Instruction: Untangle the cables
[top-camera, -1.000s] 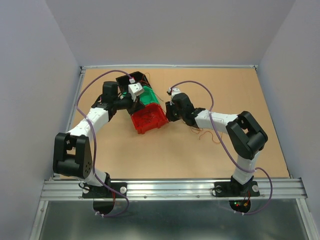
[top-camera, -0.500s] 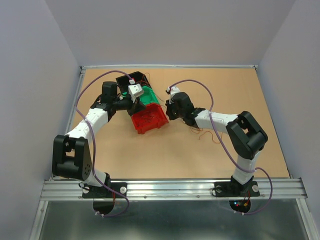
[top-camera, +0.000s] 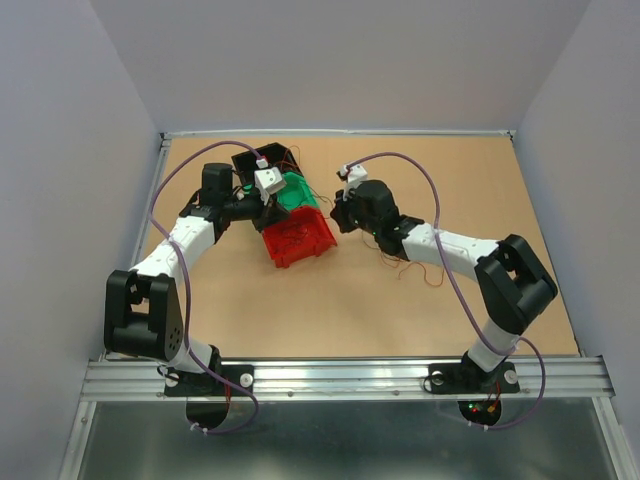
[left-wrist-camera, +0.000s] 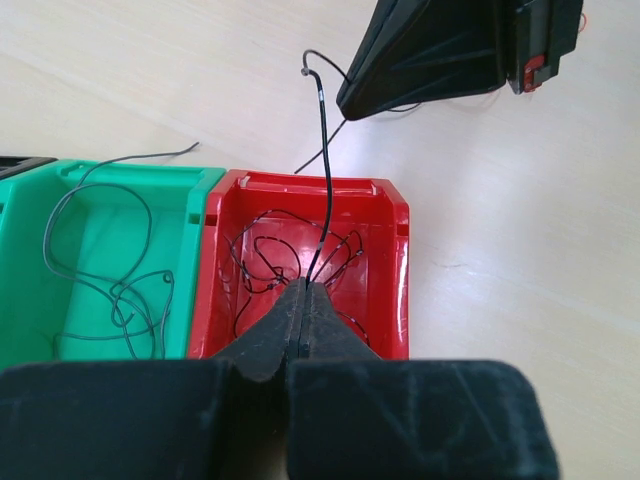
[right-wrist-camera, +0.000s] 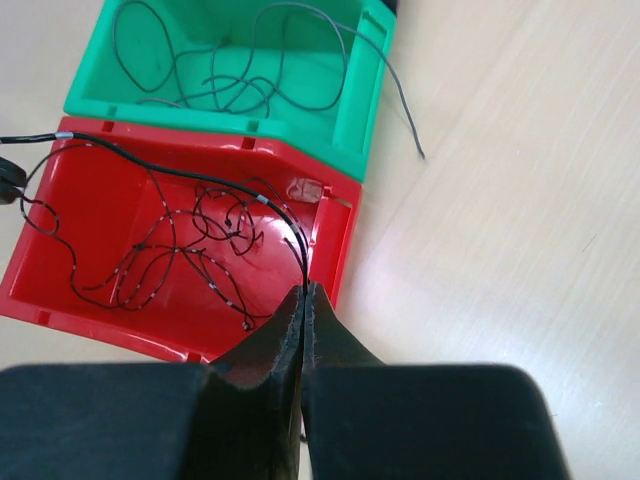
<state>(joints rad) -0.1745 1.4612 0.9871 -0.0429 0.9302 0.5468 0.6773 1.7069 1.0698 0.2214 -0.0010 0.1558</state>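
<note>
The left claw (left-wrist-camera: 305, 290) is clenched on a thin black cable (left-wrist-camera: 322, 180) that rises from its tips above the red bin (left-wrist-camera: 396, 260); the right claw (right-wrist-camera: 303, 292) is clenched too, pinching the same black cable (right-wrist-camera: 262, 201), which arches over the tangle of black cables (right-wrist-camera: 165, 255) in that bin. The green bin (right-wrist-camera: 355, 110), touching the red one, holds looped dark cables (right-wrist-camera: 230, 88); more hair-thin cables (top-camera: 412, 268) lie loose on the table (top-camera: 330, 310) beside the right arm.
</note>
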